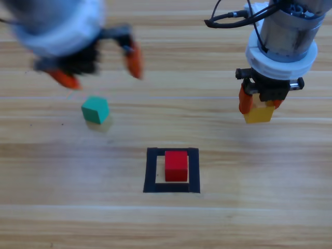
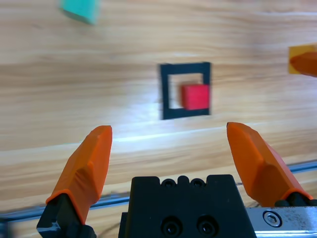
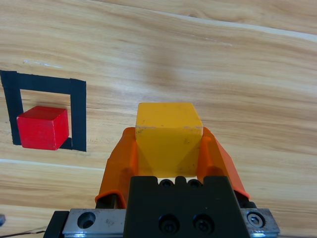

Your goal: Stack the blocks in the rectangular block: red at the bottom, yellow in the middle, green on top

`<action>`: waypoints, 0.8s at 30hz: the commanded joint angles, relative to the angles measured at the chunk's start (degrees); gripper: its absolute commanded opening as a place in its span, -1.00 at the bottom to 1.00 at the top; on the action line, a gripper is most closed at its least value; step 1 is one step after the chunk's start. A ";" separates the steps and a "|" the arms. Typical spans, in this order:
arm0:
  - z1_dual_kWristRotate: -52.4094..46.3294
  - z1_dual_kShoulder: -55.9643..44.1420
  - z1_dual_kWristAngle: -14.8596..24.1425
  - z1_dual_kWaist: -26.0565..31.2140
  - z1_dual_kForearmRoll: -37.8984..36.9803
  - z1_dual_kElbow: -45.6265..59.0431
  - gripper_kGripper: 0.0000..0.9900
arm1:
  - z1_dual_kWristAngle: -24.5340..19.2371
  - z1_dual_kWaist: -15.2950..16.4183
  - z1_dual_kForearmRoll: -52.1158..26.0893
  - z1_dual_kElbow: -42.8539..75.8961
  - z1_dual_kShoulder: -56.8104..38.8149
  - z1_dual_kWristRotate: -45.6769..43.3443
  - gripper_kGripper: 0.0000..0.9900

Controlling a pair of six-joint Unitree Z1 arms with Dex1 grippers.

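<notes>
My right gripper (image 3: 168, 148) sits farther from the lens, its jaws clenched on the yellow cube (image 3: 168, 134), which fills the gap between them and juts past their tips. The cube looks lifted off the tabletop (image 1: 259, 218). Ahead of those jaws and off to one side lies the black tape square (image 1: 171, 170), with the red cube (image 1: 176, 165) already inside it, pushed towards one edge of the outline, not centred.

My left gripper (image 1: 98, 66) hangs with its jaws released and spread wide, nothing between them; the green cube (image 1: 95, 110) lies on the wood just beyond their tips, untouched.

I judge the yellow still has to travel over and settle on the red. The risk is the offset: if I aim at the middle of the tape instead of the red cube itself, the yellow lands half off and tips. A low approach could knock the red out of the square. The two arms may also crowd each other near the square.
</notes>
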 commanded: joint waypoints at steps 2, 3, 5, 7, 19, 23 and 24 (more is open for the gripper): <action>19.21 -6.89 -4.68 22.22 1.21 2.31 0.96 | 1.06 4.97 -1.84 0.92 -2.89 4.26 -1.00; 22.11 -7.24 -5.82 24.94 1.21 2.31 0.94 | 1.06 5.93 -1.84 0.75 -2.80 5.06 -1.00; 28.44 -7.50 -8.98 30.48 1.12 1.96 0.94 | 1.59 7.60 -1.84 0.31 -2.36 6.37 -1.00; 33.36 -7.24 -12.06 34.61 1.12 1.87 0.98 | 1.94 9.19 -1.84 -0.31 -1.75 7.60 -1.00; 48.74 1.90 -21.02 41.91 2.53 -1.29 0.99 | 2.56 13.32 0.18 -9.18 6.78 10.77 -1.00; 49.18 3.49 -21.20 42.52 2.62 -2.26 0.99 | 2.65 13.58 5.02 -17.01 12.40 11.47 -1.00; 49.09 4.28 -21.11 42.43 2.62 -2.79 0.99 | 2.73 13.76 6.16 -19.03 13.72 11.73 -1.00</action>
